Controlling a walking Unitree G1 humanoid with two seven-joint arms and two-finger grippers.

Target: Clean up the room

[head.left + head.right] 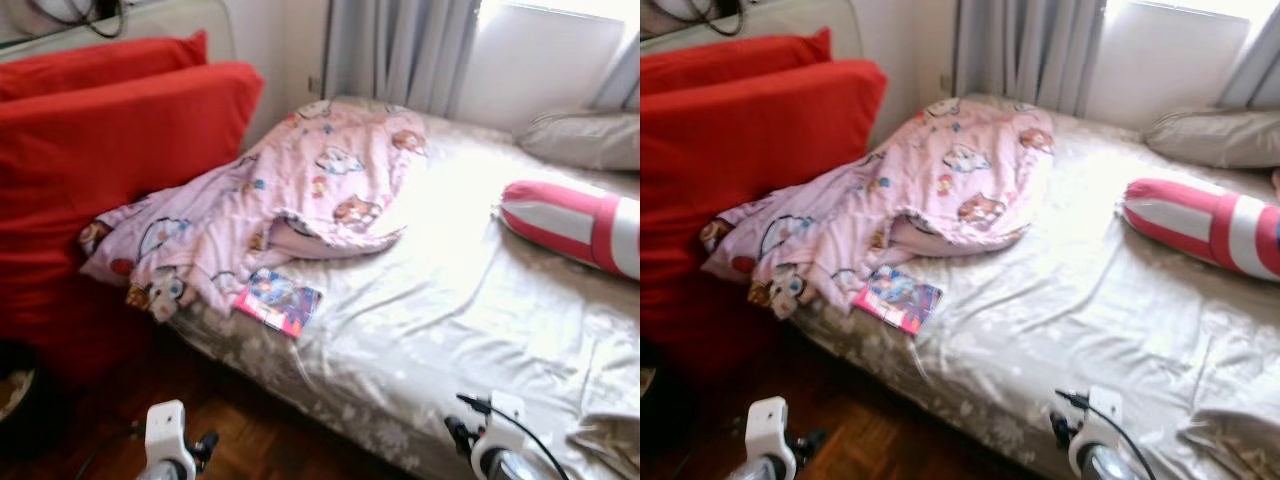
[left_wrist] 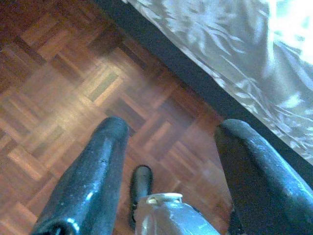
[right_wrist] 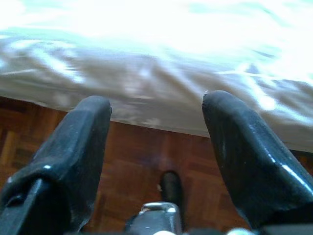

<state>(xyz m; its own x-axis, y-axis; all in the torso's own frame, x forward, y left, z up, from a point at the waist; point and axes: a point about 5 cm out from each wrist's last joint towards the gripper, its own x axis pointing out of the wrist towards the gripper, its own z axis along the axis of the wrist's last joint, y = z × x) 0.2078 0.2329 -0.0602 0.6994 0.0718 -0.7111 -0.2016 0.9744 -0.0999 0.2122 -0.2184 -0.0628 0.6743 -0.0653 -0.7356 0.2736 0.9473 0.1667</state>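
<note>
Start with the book [image 1: 279,301], the plainest piece of clutter here. It lies flat on the bed sheet [image 1: 450,300] close to the near edge of the bed, touching the hem of the pink blanket [image 1: 270,200], at about 11 o'clock from where your arms hang. Before you reach, step closer and square up to the edge, so you are not stretching. A flat book on soft bedding is hard to pinch from above, so you would probably do better to bring one finger under the edge that faces you and close across the spine. Keep clear of the blanket hem, or you may drag the fabric along. The crumpled blanket, heaped against the red cushions [image 1: 110,150] at 10 o'clock, looks like the next job and will likely want both arms. The striped bolster [image 1: 575,225] at 2 o'clock and the grey pillow [image 1: 585,138] beyond it seem fine where they are.

Both arms hang low at your sides. The left gripper [image 2: 168,147] points down at the wooden floor [image 2: 54,88] just off the bed edge, fingers spread wide and empty. The right gripper [image 3: 156,132] hangs level with the mattress edge, jaws equally wide apart and holding nothing.
</note>
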